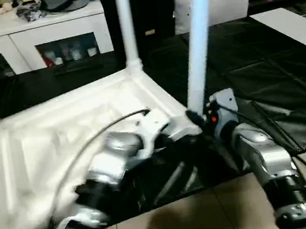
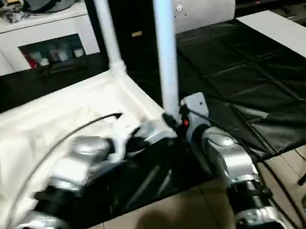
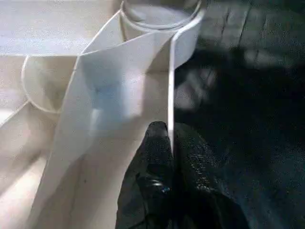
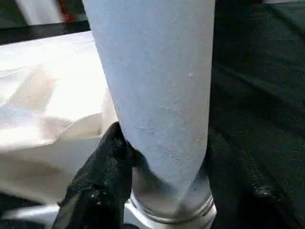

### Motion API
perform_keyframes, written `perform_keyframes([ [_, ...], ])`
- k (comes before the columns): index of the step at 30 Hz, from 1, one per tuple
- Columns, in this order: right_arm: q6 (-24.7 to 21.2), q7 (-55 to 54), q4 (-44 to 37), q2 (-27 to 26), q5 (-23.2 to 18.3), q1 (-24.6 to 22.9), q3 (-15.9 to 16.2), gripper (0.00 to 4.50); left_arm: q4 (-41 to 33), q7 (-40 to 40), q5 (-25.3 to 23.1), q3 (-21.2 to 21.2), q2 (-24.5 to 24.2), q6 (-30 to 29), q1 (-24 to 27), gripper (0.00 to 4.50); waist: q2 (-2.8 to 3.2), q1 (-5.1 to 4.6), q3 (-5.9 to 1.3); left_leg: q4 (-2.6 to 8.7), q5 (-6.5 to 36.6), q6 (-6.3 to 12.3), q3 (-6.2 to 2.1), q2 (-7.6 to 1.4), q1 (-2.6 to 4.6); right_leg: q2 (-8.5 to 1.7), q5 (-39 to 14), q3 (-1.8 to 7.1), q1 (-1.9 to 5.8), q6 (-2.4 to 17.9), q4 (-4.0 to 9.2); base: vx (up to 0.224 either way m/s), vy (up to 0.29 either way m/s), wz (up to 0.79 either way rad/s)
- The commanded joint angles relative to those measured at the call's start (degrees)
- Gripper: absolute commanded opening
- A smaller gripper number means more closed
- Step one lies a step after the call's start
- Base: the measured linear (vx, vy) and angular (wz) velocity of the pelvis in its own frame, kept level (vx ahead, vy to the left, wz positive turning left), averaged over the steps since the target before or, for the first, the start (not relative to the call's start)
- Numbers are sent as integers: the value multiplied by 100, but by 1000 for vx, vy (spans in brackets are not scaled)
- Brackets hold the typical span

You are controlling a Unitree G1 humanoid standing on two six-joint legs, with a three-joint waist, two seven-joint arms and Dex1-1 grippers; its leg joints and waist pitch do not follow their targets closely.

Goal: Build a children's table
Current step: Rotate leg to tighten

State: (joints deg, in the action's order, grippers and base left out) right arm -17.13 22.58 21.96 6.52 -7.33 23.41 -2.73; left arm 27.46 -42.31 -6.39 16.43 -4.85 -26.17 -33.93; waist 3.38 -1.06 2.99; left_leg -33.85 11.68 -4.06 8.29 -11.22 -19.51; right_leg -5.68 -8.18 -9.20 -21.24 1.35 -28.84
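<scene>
the table top (image 1: 71,137) lay upside down on the black mat; the right tool (image 4: 157,157) clamped the upright leg (image 1: 197,40) just above its near corner socket, long axis vertical, while the left tool (image 3: 167,157) pinched the adjoining rim.

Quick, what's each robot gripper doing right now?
Left gripper: closed, pinching the thin side wall of the table top.
Right gripper: closed around the base of a table leg at the corner socket.
</scene>
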Motion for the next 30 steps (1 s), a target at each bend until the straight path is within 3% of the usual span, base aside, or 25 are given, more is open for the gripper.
perform_keyframes([
  [1,-125,79,248,-239,179,-106,541,265,-206,126,210,91,321,340,-182,0,-16,-22,-277,520,3031,167,-115,-168,75,-321,-3016,123,175,154,417,0,0,0],
  [3,-67,108,186,-238,179,-150,561,298,-269,26,111,233,240,469,-135,0,-94,11,-298,461,2482,259,-70,-60,9,-387,-3254,171,177,224,411,0,0,0],
  [6,72,134,132,-168,146,-226,464,312,-251,-84,-10,315,114,682,-90,0,-52,46,-326,492,2108,349,-82,-110,-53,-393,-2876,231,199,386,325,0,0,0],
  [9,446,118,23,125,344,-365,434,351,-57,-11,-184,374,-42,980,-98,0,-104,134,-360,469,1576,435,-42,-125,-123,-384,-2252,325,198,656,203,0,0,0],
  [12,746,143,-98,354,454,-496,364,365,51,-12,-229,383,-142,1165,-106,0,-124,226,-359,442,1419,495,6,-105,-103,-395,-2356,361,186,679,185,0,0,0],
  [16,568,646,-733,558,106,-945,179,400,144,-44,-264,406,-310,1625,-111,0,-182,402,-380,403,972,630,26,-91,-157,-383,-2335,386,207,521,134,12,-31,1],
  [17,476,905,-1206,670,-70,-1251,175,413,-8,-202,-94,320,-334,1574,-53,27,-186,421,-396,394,840,629,24,-98,-173,-374,-2229,384,198,557,92,13,-50,-2],
  [18,474,912,-1219,673,-74,-1259,175,423,-12,-208,-89,318,-334,1572,-51,43,-184,441,-398,390,764,648,29,-96,-189,-376,-2166,386,220,536,89,0,0,0],
  [19,428,1160,-1656,806,-244,-1524,273,432,-275,-416,113,232,-353,1456,54,55,-169,494,-410,378,667,669,38,-125,-164,-376,-2037,398,190,558,70,0,0,0],
  [20,411,1229,-1766,841,-294,-1585,313,440,-352,-460,160,213,-359,1415,87,59,-169,527,-419,373,545,700,35,-138,-195,-376,-1824,398,220,610,31,0,0,0],
  [22,442,1271,-1867,875,-323,-1635,374,450,-424,-465,158,226,-399,1481,131,69,-149,510,-411,383,583,689,33,-161,-184,-355,-1746,384,179,720,31,0,0,0],
  [25,466,1443,-2165,924,-357,-1697,580,450,-658,-366,109,172,-591,1613,286,102,-107,494,-357,420,964,587,35,-159,-168,-342,-2091,381,167,655,79,0,0,0],
  [26,341,1460,-2267,885,-370,-1673,618,450,-838,-453,123,155,-754,1571,372,102,-120,483,-356,426,1059,538,33,-160,-162,-341,-2205,385,159,593,93,0,0,0],
  [28,51,1448,-2427,837,-366,-1580,716,450,-1292,-688,122,72,-1168,1364,581,102,-71,470,-349,461,1143,455,2,-178,-166,-348,-2212,397,169,581,63,0,0,0],
  [30,-17,1508,-2453,813,-370,-1487,838,450,-1696,-856,58,-28,-1585,1164,778,102,-61,438,-337,458,1237,384,19,-162,-129,-325,-2243,400,131,561,81,0,0,0],
])
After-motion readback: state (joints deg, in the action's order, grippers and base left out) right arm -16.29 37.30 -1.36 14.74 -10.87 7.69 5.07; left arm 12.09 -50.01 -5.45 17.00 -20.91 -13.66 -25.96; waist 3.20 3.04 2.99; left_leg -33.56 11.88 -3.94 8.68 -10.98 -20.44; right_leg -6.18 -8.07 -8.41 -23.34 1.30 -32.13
